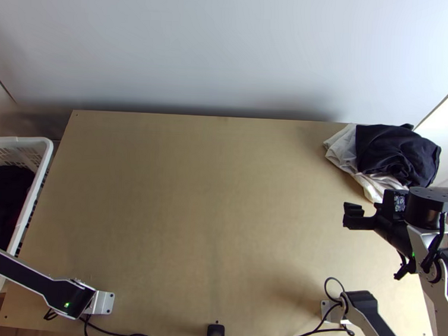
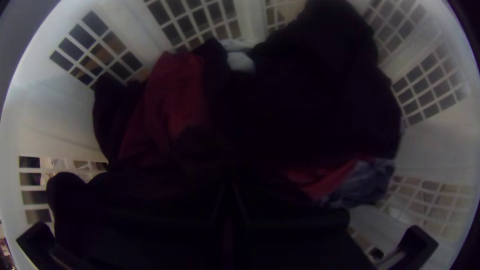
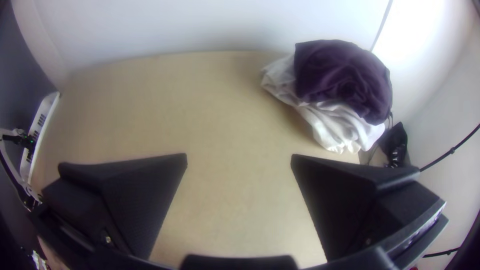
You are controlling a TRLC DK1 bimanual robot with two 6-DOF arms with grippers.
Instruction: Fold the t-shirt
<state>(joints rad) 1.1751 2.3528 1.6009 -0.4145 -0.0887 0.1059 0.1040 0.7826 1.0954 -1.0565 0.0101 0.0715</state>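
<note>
My right gripper [image 1: 351, 216] stands over the table's right part, left of and nearer than the cloth pile. In the right wrist view, that gripper [image 3: 239, 162] is open with bare table between its fingers. Inside the laundry basket, my left gripper [image 2: 228, 187] is shut among dark clothes [image 2: 310, 100]; whether cloth is between its fingers I cannot tell. A dark navy garment [image 1: 394, 153] lies bunched on white cloth [image 1: 343, 150] at the table's back right corner; in the right wrist view the dark garment [image 3: 345, 80] looks purple. Which piece is the t-shirt I cannot tell.
The white basket [image 1: 37, 189] stands against the table's left side, with dark, red [image 2: 175, 100] and grey-blue [image 2: 367, 182] clothes inside. Bare wooden table [image 1: 205, 197] stretches between basket and pile. Black cables [image 1: 312, 334] run along the near edge.
</note>
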